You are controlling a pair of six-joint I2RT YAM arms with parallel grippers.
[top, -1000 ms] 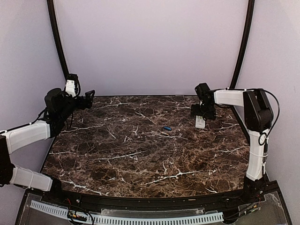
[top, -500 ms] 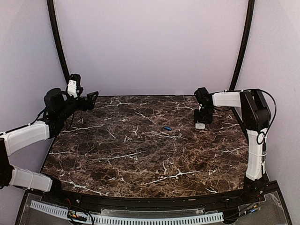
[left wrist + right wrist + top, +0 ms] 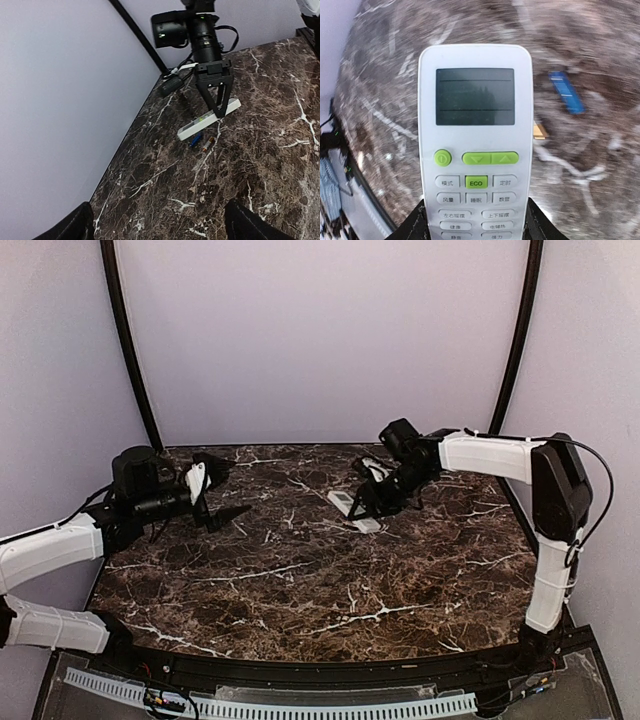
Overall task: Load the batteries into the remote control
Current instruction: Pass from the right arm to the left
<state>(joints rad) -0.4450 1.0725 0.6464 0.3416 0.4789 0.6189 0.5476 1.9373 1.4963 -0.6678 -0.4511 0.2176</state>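
The white remote control (image 3: 475,145) is face-up in my right gripper (image 3: 476,232), which is shut on its button end; the greenish display points away. In the top view the right gripper (image 3: 378,492) holds the remote (image 3: 352,508) low over the table's middle back. A blue battery (image 3: 566,92) lies on the marble just right of the remote, with a second, gold-ended battery (image 3: 539,131) beside it. Both batteries show in the left wrist view, blue (image 3: 195,140) and gold-ended (image 3: 207,144), below the remote (image 3: 210,118). My left gripper (image 3: 225,490) is open and empty, left of centre.
The dark marble table (image 3: 300,580) has black curved frame posts (image 3: 125,340) at the back corners and pale walls close on three sides. A white perforated strip (image 3: 270,705) runs along the near edge by the arm bases.
My right gripper carried the remote from the back right leftwards to the middle, over where the blue battery lay. My left arm swung in from the back left corner over the table.
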